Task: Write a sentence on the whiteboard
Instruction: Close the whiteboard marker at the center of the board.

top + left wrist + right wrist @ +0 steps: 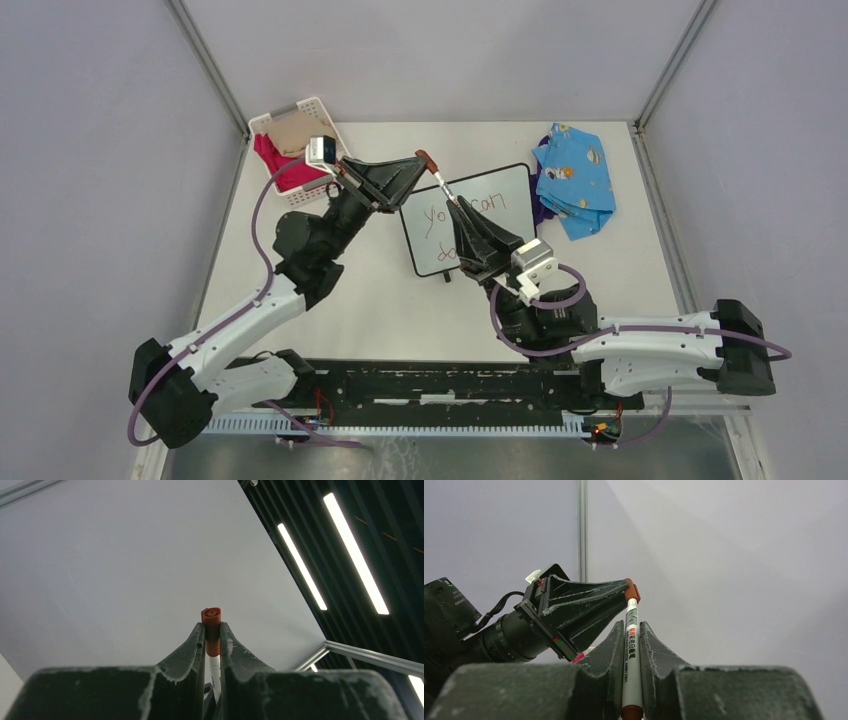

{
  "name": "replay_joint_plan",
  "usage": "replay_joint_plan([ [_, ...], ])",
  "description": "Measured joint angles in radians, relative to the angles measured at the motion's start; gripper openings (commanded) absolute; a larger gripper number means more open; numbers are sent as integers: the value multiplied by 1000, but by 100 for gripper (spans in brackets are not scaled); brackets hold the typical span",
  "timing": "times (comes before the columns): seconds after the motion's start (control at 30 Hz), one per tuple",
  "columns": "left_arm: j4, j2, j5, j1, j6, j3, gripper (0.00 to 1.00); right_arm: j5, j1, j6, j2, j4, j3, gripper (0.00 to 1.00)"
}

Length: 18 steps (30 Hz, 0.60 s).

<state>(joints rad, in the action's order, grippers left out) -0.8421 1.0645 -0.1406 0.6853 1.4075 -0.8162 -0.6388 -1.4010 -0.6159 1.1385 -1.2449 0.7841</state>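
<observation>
The whiteboard (506, 196) lies flat at the table's middle, with red handwriting across it. Above its top-left corner a white marker (441, 183) with a red-brown cap (428, 158) is held in the air by both grippers. My left gripper (420, 164) is shut on the cap end (211, 616). My right gripper (459, 207) is shut on the white barrel (631, 645), just below the cap. In the right wrist view the left gripper (623, 594) pinches the cap (632, 591) from the left. The marker's writing end is hidden.
A white plastic basket (318, 108) with a pink cloth and a tan item stands at the back left, behind the left arm. A blue patterned cloth (576, 180) lies at the back right beside the whiteboard. Grey walls enclose the table (380, 300).
</observation>
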Motion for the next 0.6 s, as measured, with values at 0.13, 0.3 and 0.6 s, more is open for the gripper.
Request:
replay_joint_plan([
  [0.13, 0, 16, 3, 11, -8, -14, 2, -2, 0, -3, -2, -4, 0, 0],
  [0.3, 0, 37, -23, 27, -18, -43, 2, -1, 0, -2, -19, -4, 0, 0],
  [0.6, 4, 48, -37, 42, -42, -65, 2, 5, -2, -2, -31, -7, 0, 0],
])
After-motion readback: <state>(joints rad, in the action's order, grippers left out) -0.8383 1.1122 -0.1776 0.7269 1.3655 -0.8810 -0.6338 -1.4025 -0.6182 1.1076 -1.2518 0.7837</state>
